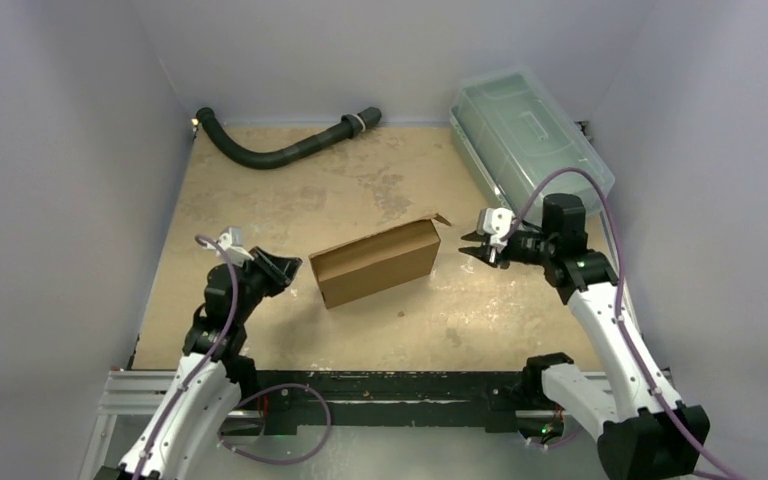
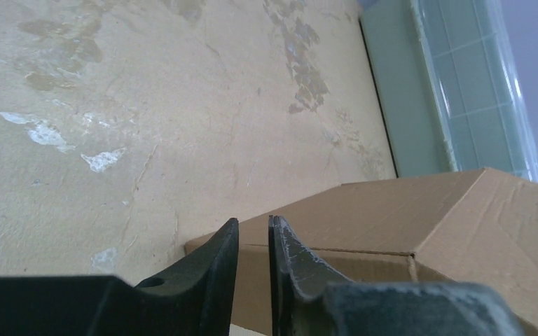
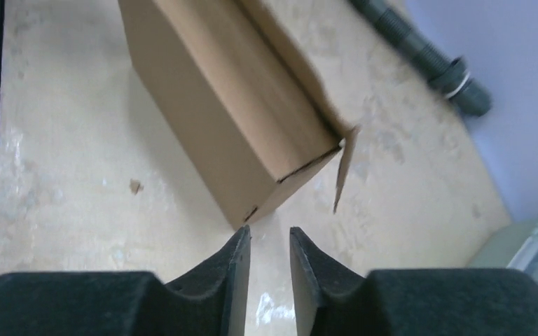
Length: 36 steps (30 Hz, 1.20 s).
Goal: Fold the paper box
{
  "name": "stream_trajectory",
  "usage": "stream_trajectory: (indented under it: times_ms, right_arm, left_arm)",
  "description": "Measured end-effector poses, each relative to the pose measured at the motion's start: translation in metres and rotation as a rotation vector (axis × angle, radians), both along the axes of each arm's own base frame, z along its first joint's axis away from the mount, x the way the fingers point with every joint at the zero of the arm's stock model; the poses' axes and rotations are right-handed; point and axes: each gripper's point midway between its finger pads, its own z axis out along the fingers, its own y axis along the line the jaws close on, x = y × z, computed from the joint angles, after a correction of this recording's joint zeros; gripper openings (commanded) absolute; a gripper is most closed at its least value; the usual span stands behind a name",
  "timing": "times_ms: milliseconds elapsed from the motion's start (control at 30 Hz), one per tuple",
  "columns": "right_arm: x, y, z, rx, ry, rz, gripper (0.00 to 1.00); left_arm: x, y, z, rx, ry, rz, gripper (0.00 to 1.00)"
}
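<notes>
The paper box (image 1: 375,262) is brown cardboard, folded into an open-topped oblong, lying at the table's middle. A small flap (image 1: 440,218) sticks out at its far right corner. My left gripper (image 1: 295,268) is just off the box's left end, its jaws a narrow gap apart and empty. In the left wrist view the fingertips (image 2: 253,220) point at the box's (image 2: 406,210) near corner. My right gripper (image 1: 466,246) is a little right of the box's right end, slightly open and empty. In the right wrist view it (image 3: 270,229) sits just short of the box's (image 3: 231,105) corner, with the flap (image 3: 343,168) beside.
A clear greenish lidded bin (image 1: 530,135) stands at the back right, also in the left wrist view (image 2: 462,84). A black hose (image 1: 280,145) lies along the back. A small cardboard scrap (image 1: 401,313) lies in front of the box. A black rail (image 1: 380,385) runs along the near edge.
</notes>
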Motion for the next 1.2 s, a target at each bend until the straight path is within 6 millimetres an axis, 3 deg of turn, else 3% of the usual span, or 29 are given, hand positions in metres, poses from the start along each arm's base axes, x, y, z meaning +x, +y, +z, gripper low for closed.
stream_trajectory:
  times_ms: [100, 300, 367, 500, 633, 867, 1067, 1200]
  right_arm:
    - [0.001, 0.001, 0.021, 0.076, 0.01, -0.037, 0.5]
    - [0.019, 0.003, 0.032, 0.12, 0.076, -0.092, 0.56]
    - [0.03, 0.004, 0.033, 0.108, 0.094, -0.094, 0.59]
    - [0.044, 0.008, 0.034, 0.082, 0.107, -0.077, 0.59]
    - [0.045, 0.011, 0.034, 0.07, 0.108, -0.061, 0.58]
    - [0.042, 0.024, 0.03, 0.058, 0.102, -0.042, 0.48]
    - [0.046, 0.028, 0.017, 0.03, 0.105, -0.081, 0.38]
    - [0.055, 0.023, 0.015, 0.023, 0.082, -0.13, 0.27]
  left_arm:
    - [-0.005, 0.008, 0.01, 0.008, -0.017, 0.041, 0.48]
    - [-0.018, 0.018, 0.055, 0.006, -0.096, 0.079, 0.88]
    - [-0.022, 0.018, 0.074, 0.022, -0.129, 0.062, 0.95]
    - [-0.032, 0.007, 0.107, 0.076, -0.192, -0.044, 0.95]
    - [-0.035, -0.007, 0.125, 0.133, -0.214, -0.162, 0.95]
    - [-0.037, -0.013, 0.127, 0.143, -0.213, -0.215, 0.86]
    - [-0.038, 0.002, 0.135, 0.105, -0.271, -0.098, 0.77]
    - [-0.03, 0.011, 0.121, 0.093, -0.232, -0.022, 0.71]
